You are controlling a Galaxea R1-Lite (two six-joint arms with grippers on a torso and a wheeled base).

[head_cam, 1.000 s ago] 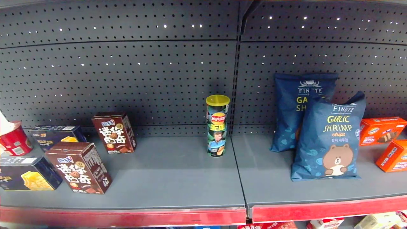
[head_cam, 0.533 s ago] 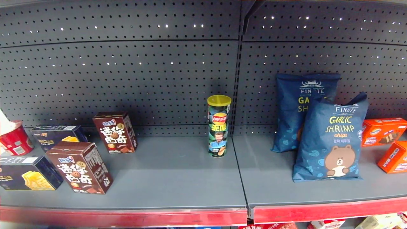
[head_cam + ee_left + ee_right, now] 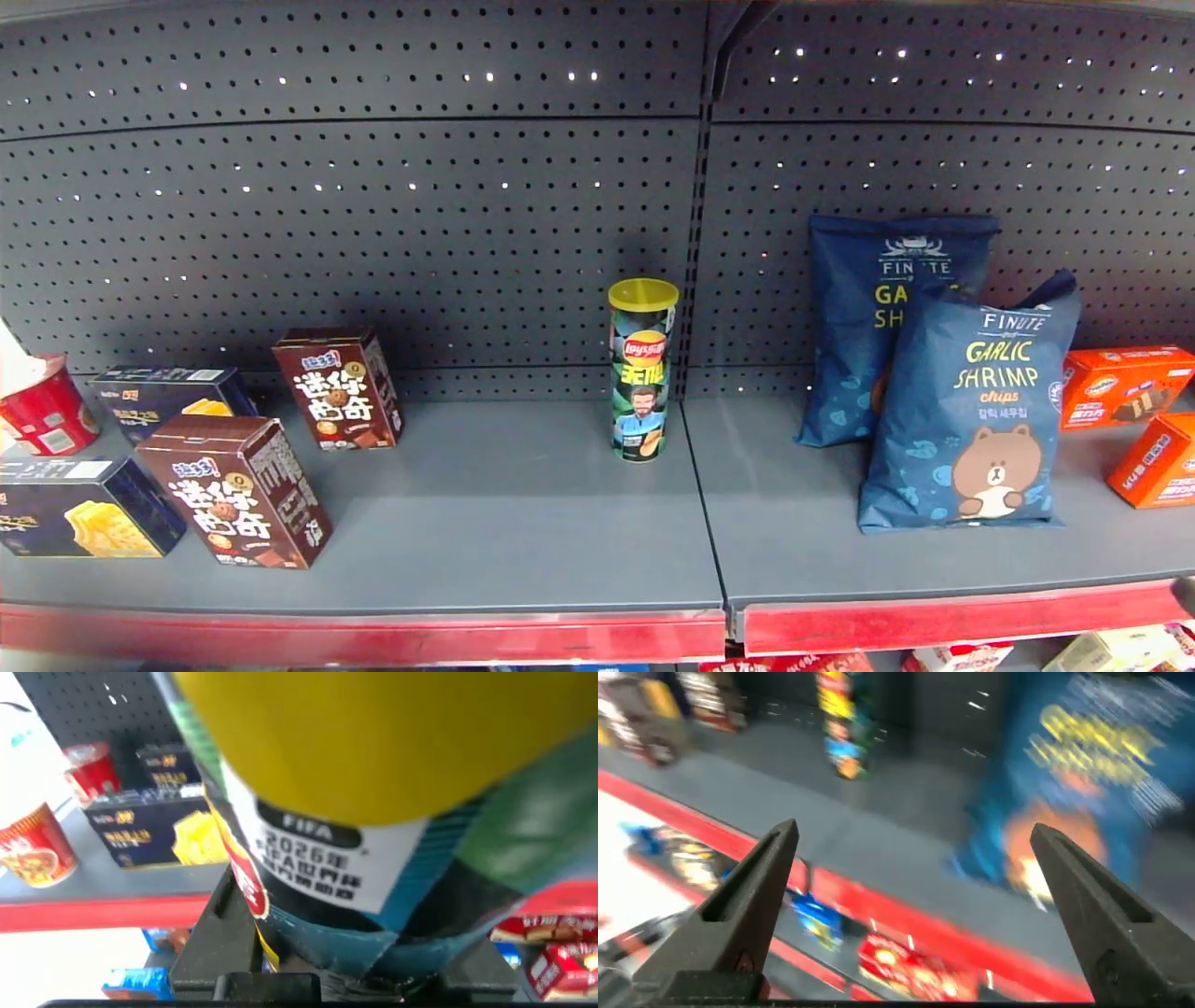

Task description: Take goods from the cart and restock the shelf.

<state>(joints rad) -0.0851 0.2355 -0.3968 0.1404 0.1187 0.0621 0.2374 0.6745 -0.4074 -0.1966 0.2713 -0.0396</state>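
1. Boxes, dark blue (image 3: 84, 509) and brown (image 3: 238, 504), lie at the left end of the shelf (image 3: 523, 523), next to a red cup (image 3: 42, 411).
2. The left gripper (image 3: 336, 952) is clenched around a yellow-lidded can (image 3: 374, 793), held out in front of the shelf's left end.
3. A second can (image 3: 642, 371) stands upright mid-shelf, far back.
4. The right gripper (image 3: 915, 835) is released, its fingers wide apart, facing the shelf's near edge.
5. Two blue bags (image 3: 976, 420) lean right of centre, with orange boxes (image 3: 1120, 383) beyond them.
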